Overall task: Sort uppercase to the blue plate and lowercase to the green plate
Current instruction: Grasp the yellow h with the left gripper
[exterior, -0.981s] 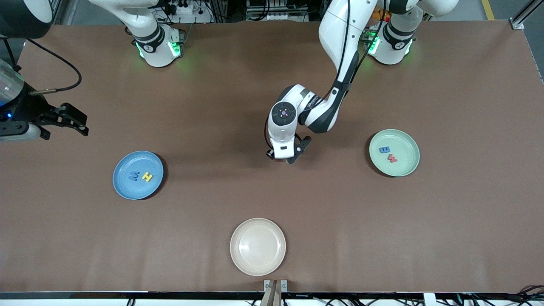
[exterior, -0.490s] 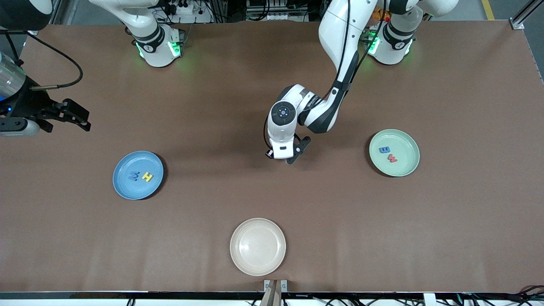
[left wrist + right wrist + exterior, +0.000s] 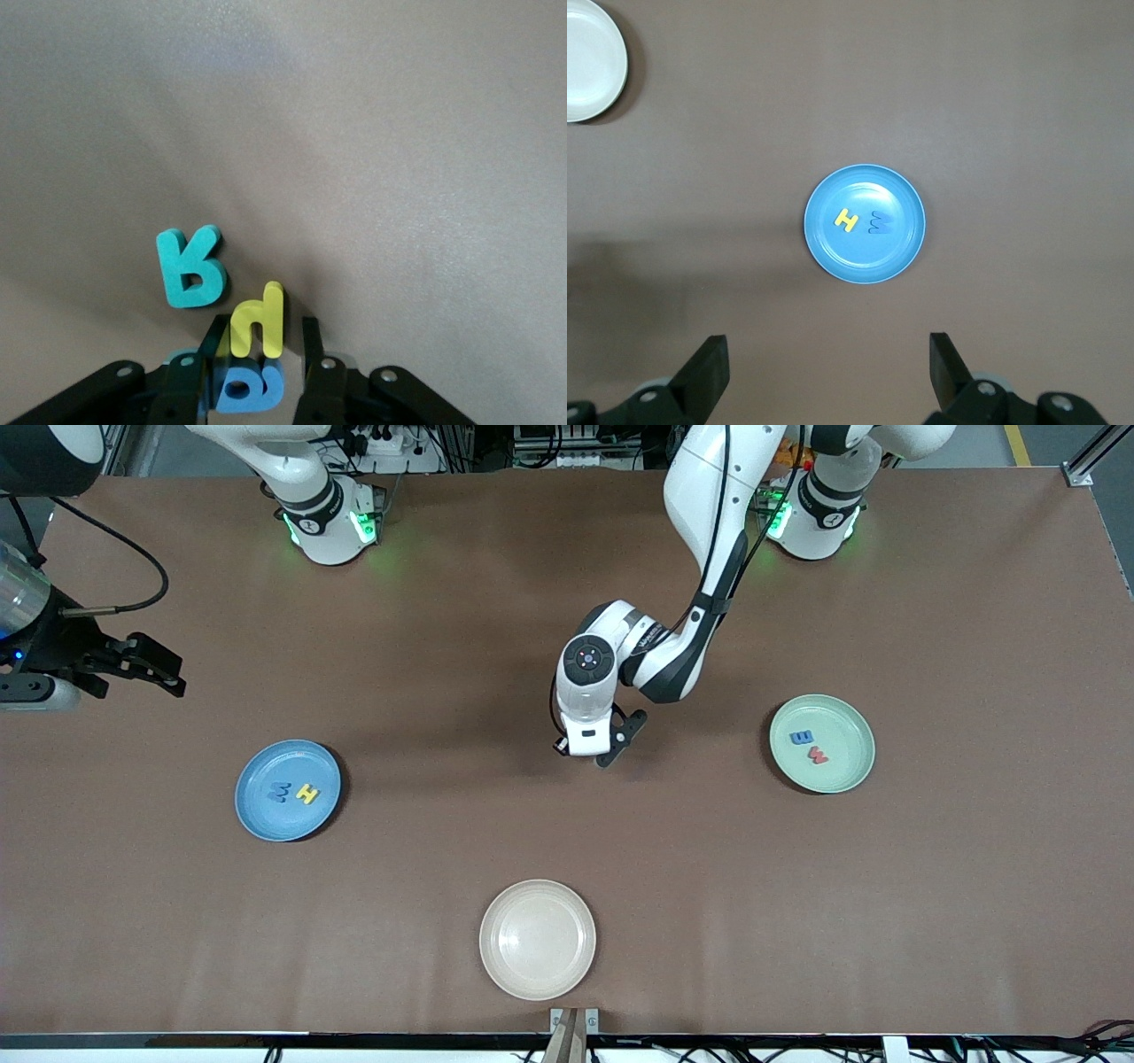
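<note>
Yellow h (image 3: pixel 259 320) between left jaws, blue e (image 3: pixel 248 386) half-hidden.

Third plate (image 3: pixel 538 979) sits nearest the front camera. Uppercase plate (image 3: pixel 257 815) at its ten o'clock carries W (image 3: pixel 280 791) beside H (image 3: pixel 307 794); lowercase plate (image 3: pixel 850 726) at two o'clock carries m (image 3: pixel 802 737) and w (image 3: pixel 818 756); loose letters (image 3: pixel 190 268) huddle at twelve.

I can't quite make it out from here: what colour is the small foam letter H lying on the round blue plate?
Yellow. The small foam letter H shows best in the right wrist view.
</note>
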### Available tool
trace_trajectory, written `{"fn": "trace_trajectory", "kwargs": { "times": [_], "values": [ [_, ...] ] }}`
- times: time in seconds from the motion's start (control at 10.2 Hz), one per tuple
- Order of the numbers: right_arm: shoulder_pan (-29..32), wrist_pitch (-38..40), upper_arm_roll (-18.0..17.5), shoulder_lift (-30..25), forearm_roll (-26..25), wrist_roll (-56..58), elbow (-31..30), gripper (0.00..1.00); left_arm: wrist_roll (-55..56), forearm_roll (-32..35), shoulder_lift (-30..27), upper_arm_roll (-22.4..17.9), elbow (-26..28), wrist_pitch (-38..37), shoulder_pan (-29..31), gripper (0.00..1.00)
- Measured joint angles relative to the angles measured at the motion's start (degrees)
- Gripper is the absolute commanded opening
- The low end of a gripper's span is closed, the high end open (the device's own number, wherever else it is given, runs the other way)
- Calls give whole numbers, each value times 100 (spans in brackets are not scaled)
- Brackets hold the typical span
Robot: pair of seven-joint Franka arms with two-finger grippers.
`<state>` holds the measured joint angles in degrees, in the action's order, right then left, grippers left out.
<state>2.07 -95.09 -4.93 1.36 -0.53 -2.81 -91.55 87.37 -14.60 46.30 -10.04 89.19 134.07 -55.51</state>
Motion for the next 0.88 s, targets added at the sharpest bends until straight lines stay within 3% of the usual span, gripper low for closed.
{"fn": "trace_trajectory", "kwargs": {
  "times": [0.59, 0.88],
  "values": [
    [0, -109, 26, -55, 236, 0, 33, 100, -14, 105, 0, 4, -38, -105, 4, 12],
    [-3, -104, 13, -82, 268, 0, 29, 100, -488, 183, -62, -10, -133, -648, 141, 5]
  ]
}}
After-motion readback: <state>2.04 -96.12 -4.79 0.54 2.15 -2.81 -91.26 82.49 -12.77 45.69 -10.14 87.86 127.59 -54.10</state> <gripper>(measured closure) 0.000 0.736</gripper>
